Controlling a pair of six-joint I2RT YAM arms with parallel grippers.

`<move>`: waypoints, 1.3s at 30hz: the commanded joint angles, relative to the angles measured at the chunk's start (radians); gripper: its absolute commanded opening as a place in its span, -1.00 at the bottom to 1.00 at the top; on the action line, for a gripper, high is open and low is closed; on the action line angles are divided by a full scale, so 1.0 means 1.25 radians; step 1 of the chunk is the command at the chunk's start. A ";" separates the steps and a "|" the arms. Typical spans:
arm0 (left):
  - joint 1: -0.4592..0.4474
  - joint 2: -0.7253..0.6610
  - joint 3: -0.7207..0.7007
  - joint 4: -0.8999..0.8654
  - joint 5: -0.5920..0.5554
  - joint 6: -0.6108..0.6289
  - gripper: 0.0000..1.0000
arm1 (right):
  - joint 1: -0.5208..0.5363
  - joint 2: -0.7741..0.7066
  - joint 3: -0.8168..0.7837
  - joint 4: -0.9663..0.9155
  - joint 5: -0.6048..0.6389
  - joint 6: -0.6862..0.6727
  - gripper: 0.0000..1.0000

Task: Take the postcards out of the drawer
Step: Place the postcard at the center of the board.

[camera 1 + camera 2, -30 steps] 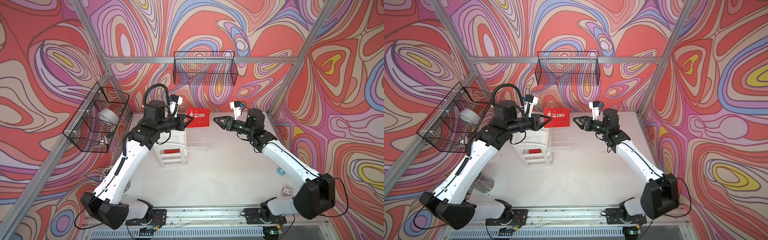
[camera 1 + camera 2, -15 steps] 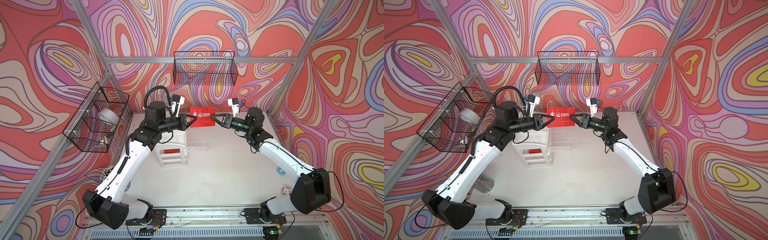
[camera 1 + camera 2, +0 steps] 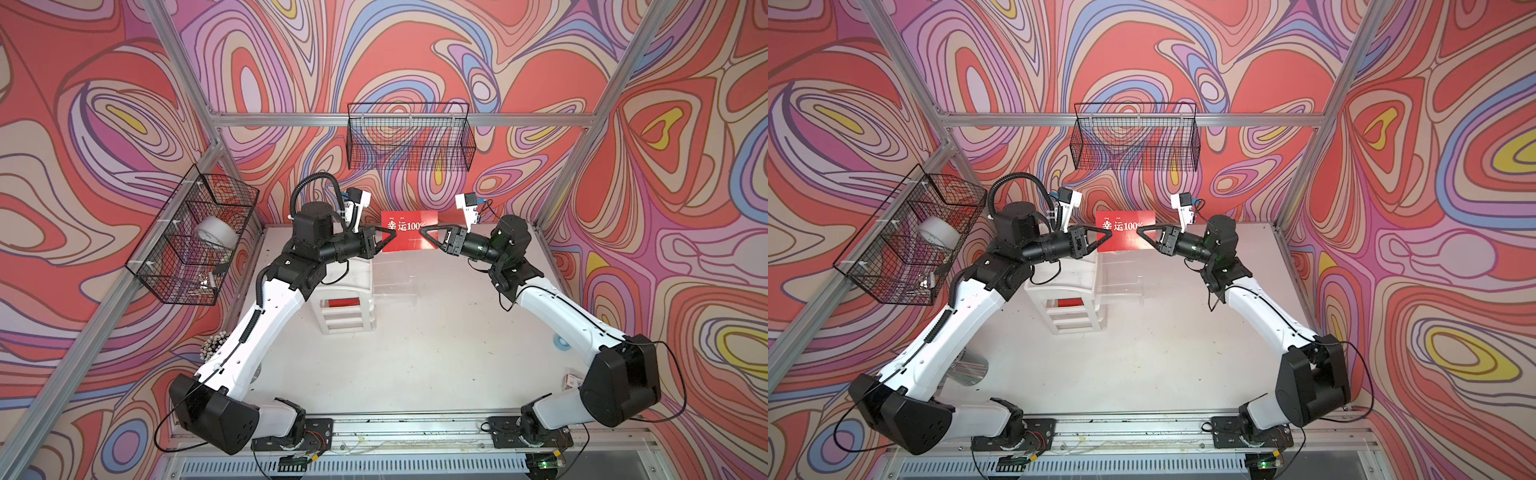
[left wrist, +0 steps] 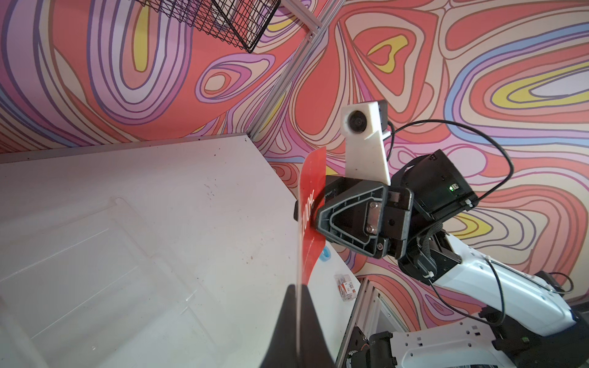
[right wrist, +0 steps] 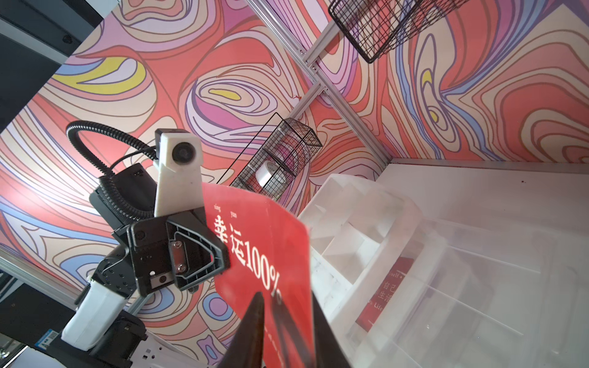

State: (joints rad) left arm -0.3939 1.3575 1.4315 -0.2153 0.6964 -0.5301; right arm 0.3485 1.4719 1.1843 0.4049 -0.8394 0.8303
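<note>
Our left gripper [image 3: 392, 236] pinches shut on the red postcard [image 3: 411, 240] reading "幸运100%". The fingers of our right gripper [image 3: 424, 231] straddle its other end, but we cannot tell whether they grip it.

Tape roll [image 3: 216, 235] in wire basket [image 3: 178, 287], small box [image 4: 345, 286]

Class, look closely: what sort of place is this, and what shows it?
Likely a robot lab test cell: two robot arms on a rail, an aluminium frame, patterned backdrop walls.
</note>
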 commanded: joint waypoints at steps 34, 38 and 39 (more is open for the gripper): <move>0.003 -0.057 -0.006 -0.223 -0.189 0.098 -0.42 | -0.088 -0.051 0.106 -0.318 0.056 -0.181 -1.00; 0.016 -0.083 -0.012 -0.259 -0.216 0.116 -0.40 | -0.142 -0.036 0.114 -0.353 0.038 -0.195 -1.00; 0.021 -0.090 -0.014 -0.271 -0.225 0.122 -0.40 | -0.159 -0.031 0.112 -0.358 0.033 -0.196 -1.00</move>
State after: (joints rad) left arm -0.3824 1.2804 1.4166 -0.4873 0.4656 -0.4179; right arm 0.1871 1.4269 1.3056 0.0109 -0.7807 0.6170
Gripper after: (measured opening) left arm 0.298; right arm 0.040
